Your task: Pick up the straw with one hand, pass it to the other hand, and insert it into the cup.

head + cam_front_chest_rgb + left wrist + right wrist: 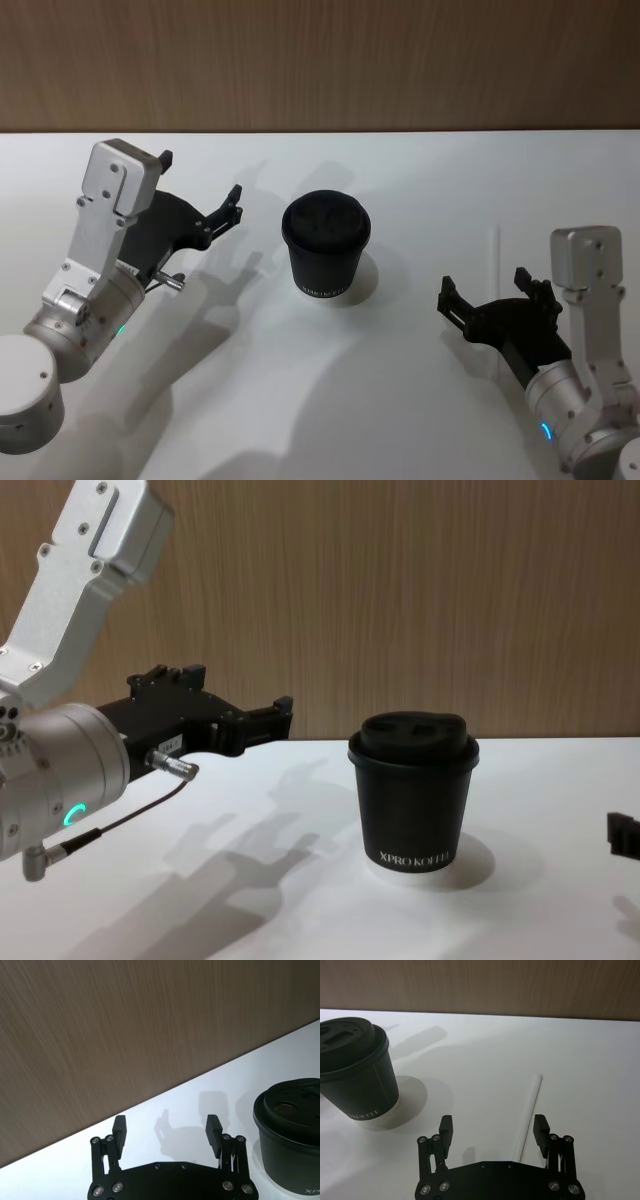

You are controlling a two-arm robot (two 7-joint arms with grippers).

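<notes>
Right gripper (493, 1121), fingers apart | straw (532, 1110) flat, apparently pointing toward wall (480, 985)

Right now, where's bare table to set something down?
Free: table in front of the cup, toward the robot; also the strip between cup and wooden wall. Crowded: straw by right gripper at right; left gripper at left.

One black lidded cup (326, 245), one white straw (529, 1116), two grippers, left gripper (200, 178), right gripper (485, 283), one white table (400, 400)

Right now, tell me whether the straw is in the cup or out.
Out. The straw lies flat on the table, apart from the cup, which stands upright with its lid on.
</notes>
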